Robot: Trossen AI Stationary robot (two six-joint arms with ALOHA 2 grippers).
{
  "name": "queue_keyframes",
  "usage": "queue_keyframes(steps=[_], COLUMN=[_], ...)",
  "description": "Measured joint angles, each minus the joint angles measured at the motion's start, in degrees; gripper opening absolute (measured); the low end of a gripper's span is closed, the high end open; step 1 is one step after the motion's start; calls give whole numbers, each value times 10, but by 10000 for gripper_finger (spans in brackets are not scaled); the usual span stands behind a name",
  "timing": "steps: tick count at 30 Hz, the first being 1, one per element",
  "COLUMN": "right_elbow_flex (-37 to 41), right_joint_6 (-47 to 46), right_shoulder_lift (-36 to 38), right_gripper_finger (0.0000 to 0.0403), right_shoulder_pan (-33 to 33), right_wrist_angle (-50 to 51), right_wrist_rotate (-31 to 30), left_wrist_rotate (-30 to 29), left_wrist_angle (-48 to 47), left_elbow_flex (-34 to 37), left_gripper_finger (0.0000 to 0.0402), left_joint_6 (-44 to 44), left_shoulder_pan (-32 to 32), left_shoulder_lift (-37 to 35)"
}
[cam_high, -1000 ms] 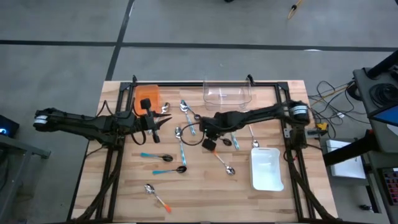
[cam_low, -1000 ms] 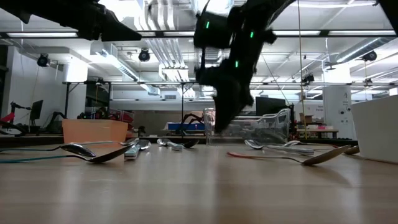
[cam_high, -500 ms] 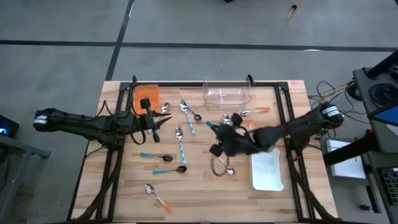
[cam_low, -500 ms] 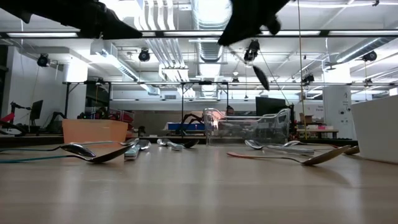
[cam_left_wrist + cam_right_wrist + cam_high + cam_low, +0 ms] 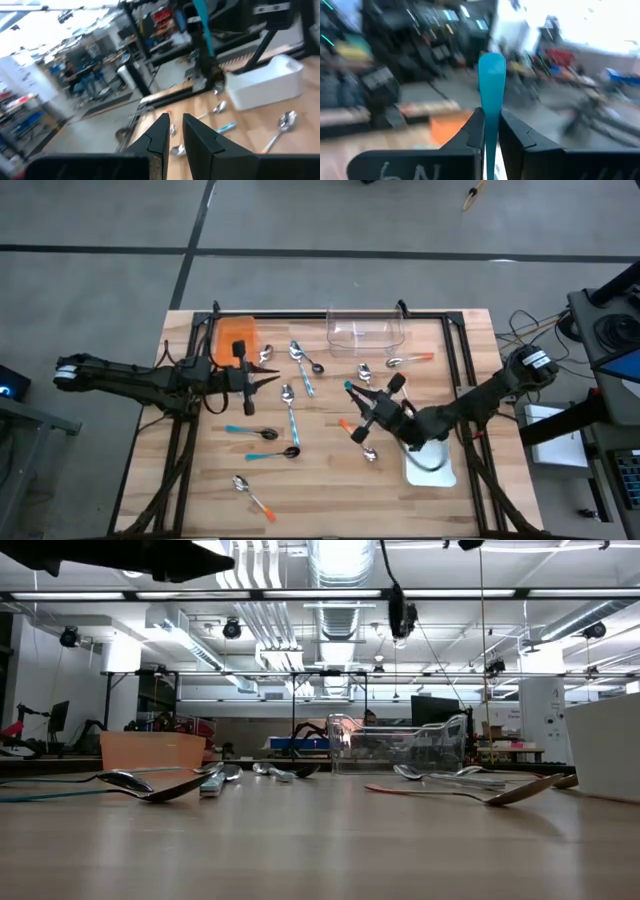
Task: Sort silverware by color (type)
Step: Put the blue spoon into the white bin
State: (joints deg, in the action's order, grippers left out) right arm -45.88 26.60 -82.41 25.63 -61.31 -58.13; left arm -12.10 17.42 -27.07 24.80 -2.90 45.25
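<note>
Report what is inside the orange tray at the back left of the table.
In the high view the orange tray shows only its bare orange floor; no spoon lies in it. The left gripper and its arm cover the tray's near edge, so that strip cannot be checked.

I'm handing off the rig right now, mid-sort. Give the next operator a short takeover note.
Right gripper: shut on a teal-handled spoon, raised above the table near the white tray.
Left gripper: fingers nearly together, holding nothing visible, hovering beside the orange tray.
Clear tray sits at the far edge.
Done: no spoon visibly sorted in the clear or white tray; the orange tray looks empty where visible.
Left: place the held spoon, then sort the remaining spoons scattered across the table.
</note>
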Motion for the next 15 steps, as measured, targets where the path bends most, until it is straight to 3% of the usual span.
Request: queue_keyframes(steps=[4,6,8,15], right_elbow_flex=[29,32,32,32], right_joint_6=[85,115,124,141], right_shoulder_lift=[2,2,10,40], right_gripper_finger=[23,23,23,23], right_shoulder_pan=[-1,5,13,87], right_wrist_angle=[-145,-168,-169,-166], right_wrist_rotate=[154,161,109,-192], left_wrist_rotate=[56,72,72,69], left_wrist_angle=[34,37,37,38], left_elbow_flex=[0,0,0,0], left_gripper_finger=[36,36,36,36], left_joint_6=[0,1,2,12], left_shoulder_pan=[0,0,0,0], left_shoulder_lift=[11,15,20,29])
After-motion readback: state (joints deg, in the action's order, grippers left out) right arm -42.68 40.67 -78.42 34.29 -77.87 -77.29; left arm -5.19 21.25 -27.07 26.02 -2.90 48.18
